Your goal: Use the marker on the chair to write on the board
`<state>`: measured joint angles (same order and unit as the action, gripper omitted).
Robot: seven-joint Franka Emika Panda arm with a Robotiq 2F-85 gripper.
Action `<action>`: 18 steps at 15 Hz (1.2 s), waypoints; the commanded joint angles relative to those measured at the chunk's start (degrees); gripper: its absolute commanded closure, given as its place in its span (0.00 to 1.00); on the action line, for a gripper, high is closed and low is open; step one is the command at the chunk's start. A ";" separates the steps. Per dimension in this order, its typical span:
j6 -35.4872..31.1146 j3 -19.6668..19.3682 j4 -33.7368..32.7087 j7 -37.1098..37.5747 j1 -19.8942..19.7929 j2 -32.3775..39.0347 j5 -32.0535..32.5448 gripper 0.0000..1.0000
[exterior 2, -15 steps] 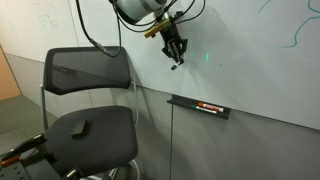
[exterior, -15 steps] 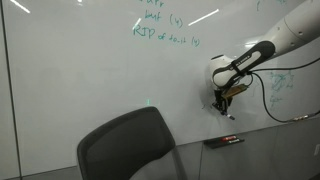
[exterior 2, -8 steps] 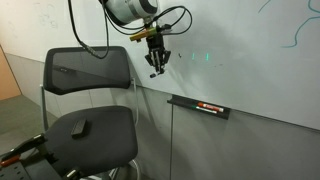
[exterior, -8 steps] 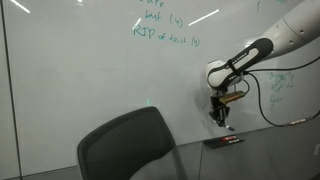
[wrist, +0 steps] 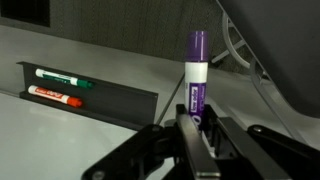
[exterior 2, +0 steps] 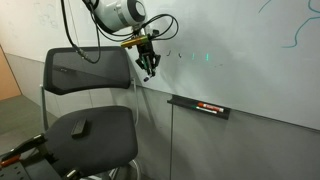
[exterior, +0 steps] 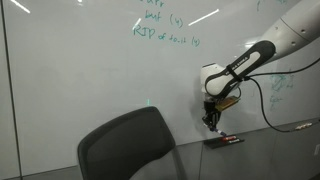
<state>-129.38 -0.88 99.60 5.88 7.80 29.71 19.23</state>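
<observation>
My gripper [wrist: 195, 128] is shut on the marker [wrist: 195, 75], a purple pen with a white band that sticks out past the fingers. In both exterior views the gripper [exterior: 211, 119] [exterior 2: 149, 66] hangs close to the white board [exterior: 80, 80] [exterior 2: 250, 55], pointing down. I cannot tell whether the marker tip touches the board. The dark chair [exterior: 126, 150] [exterior 2: 88, 80] stands in front of the board, and the gripper is just beyond its backrest edge. Green writing [exterior: 165, 32] is high on the board.
A black tray [exterior 2: 199, 106] [wrist: 85, 92] is fixed below the board and holds a red marker [wrist: 55, 96] and a green marker [wrist: 62, 77]. A small dark object [exterior 2: 80, 127] lies on the chair seat. A cable [exterior: 262, 105] hangs from the arm.
The gripper has moved down and sideways toward the chair, with the marker still in it.
</observation>
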 commanded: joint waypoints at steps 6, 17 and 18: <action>-3.46 -2.13 -2.13 2.13 2.22 0.35 5.56 0.92; -3.99 -3.43 -8.40 3.40 2.28 5.69 6.12 0.92; -4.33 -3.70 -9.02 3.57 2.37 6.12 6.24 0.92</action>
<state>-132.31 -3.14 93.84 7.84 9.18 33.75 24.06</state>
